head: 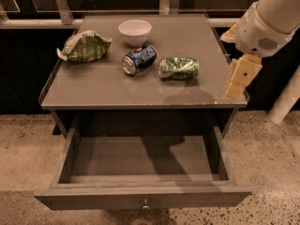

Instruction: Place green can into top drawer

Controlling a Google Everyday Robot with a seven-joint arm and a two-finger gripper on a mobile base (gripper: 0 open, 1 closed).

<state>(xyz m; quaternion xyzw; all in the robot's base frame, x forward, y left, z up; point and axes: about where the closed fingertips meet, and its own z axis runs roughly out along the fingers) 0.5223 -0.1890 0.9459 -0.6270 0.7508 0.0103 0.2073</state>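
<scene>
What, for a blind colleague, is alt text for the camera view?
A green can lies on its side on a table beside a blue can, a bowl and a chip bag; the top drawer below stands open, and the gripper hangs at the table's right edge.
</scene>
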